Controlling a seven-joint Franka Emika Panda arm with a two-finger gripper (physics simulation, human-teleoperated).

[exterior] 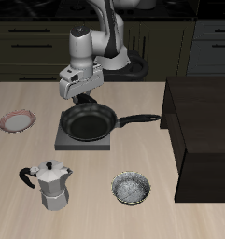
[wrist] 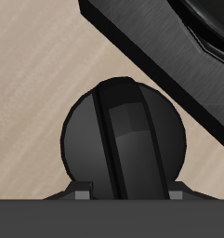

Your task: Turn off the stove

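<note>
The stove [exterior: 63, 140] is a flat grey square plate with a black frying pan [exterior: 90, 121] resting on it. My gripper [exterior: 81, 96] is lowered at the stove's back edge and only partly covers the knob in the exterior view. Close up in the wrist view, the round black knob [wrist: 127, 139] fills the lower middle of the frame, its raised ridge nearly upright. The stove's edge [wrist: 146, 46] runs diagonally beside it. My gripper [wrist: 127, 197] straddles the ridge, and only two small grey finger tips [wrist: 82, 196] show on either side of it. Whether they press on the ridge is unclear.
A silver moka pot [exterior: 52, 185] stands near the table's front edge, with a small patterned bowl [exterior: 131, 189] beside it. A red-rimmed plate [exterior: 17, 120] lies off to one side. A large dark cabinet [exterior: 203, 131] occupies the other side, close to the pan's handle [exterior: 140, 119].
</note>
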